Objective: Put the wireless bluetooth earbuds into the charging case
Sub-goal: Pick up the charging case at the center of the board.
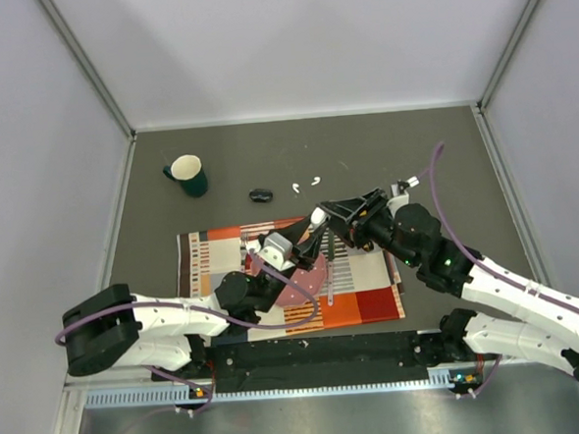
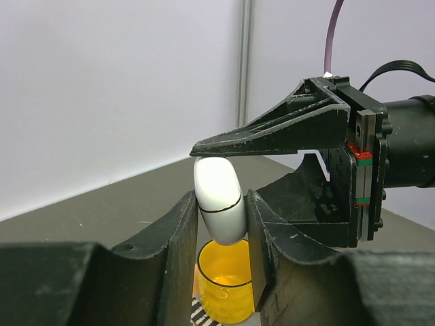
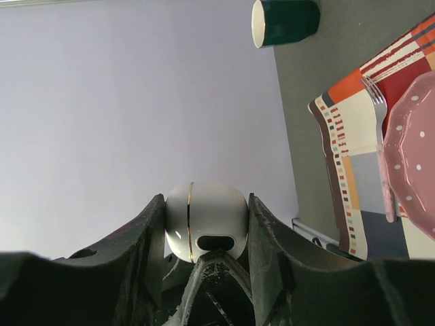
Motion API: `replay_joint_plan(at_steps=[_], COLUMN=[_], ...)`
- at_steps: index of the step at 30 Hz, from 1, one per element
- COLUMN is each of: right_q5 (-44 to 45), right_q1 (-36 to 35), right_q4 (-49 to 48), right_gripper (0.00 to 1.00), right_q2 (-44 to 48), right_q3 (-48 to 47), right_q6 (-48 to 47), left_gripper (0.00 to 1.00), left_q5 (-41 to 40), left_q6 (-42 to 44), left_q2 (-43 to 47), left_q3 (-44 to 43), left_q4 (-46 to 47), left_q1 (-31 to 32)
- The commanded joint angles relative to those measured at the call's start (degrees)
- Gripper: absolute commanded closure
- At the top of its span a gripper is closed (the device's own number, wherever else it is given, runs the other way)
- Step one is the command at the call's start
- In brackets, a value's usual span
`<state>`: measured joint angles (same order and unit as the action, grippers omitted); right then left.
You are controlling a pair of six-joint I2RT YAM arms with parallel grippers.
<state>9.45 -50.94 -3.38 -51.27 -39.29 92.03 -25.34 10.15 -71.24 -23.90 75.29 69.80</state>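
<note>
The white charging case point(image 1: 275, 247) is held in the air over the placemat, with both grippers at it. My left gripper point(image 2: 221, 210) is shut on the case point(image 2: 217, 187), which stands upright between its fingers with a thin seam round it. My right gripper point(image 3: 206, 204) comes in from the right, and its two fingers press on opposite sides of the case point(image 3: 212, 217). One right finger point(image 2: 272, 139) lies on the case's top. The two small white earbuds point(image 1: 296, 187) point(image 1: 315, 181) lie on the dark table behind the placemat, apart from both grippers.
A black oval object point(image 1: 260, 195) lies left of the earbuds. A green mug point(image 1: 187, 174) stands at the back left. The striped placemat point(image 1: 368, 291) holds a pink plate point(image 3: 414, 149) and a fork point(image 3: 377, 102). A yellow mug point(image 2: 228, 285) stands below the case.
</note>
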Motion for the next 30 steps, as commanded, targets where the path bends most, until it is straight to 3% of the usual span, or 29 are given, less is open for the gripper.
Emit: replay_joint_plan(at_steps=[1,4,5,8,9,12,18,30], right_q5=[-4.09,-4.97,-5.06,-5.67,-6.37,-8.21,-9.19,-15.43], right_q1=[-1.01,-1.01,-1.01,-1.01,-1.01,-0.92,-1.0,-0.92], right_q4=[-1.9,0.47,2.74,5.74,5.92,7.33,6.99,-6.82], right_gripper=[0.98,0.73,0.55,0.28,0.25,0.23,0.3,0.25], right_q2=[1.34,1.52,1.52,1.87,2.04,1.96,1.79,0.64], right_q3=[0.09,-1.75,-3.15,-5.35,-5.71,-6.85,-7.29,-4.92], right_q6=[-3.33,-8.42,-10.1,-15.11,-16.78,-18.37,-19.69,-16.44], left_gripper=[0.91,1.0,1.0,1.0,1.0,1.0,1.0,1.0], left_q5=[1.61,1.52,2.31,5.46,6.35,10.3,15.67,16.11], left_q6=[0.48,1.71,1.8,1.19,0.14,-1.27,-3.56,-4.97], left_q2=[-0.48,1.01,1.45,4.61,7.06,12.42,20.87,21.59], left_q3=[-2.2,-1.06,0.07,2.54,3.07,4.04,4.39,5.97], left_q4=[20.43,20.43,20.43,18.85,17.28,8.76,-4.96,-5.24], left_q1=[0.34,0.34,0.25,-0.89,-1.24,-2.82,-5.64,-7.31])
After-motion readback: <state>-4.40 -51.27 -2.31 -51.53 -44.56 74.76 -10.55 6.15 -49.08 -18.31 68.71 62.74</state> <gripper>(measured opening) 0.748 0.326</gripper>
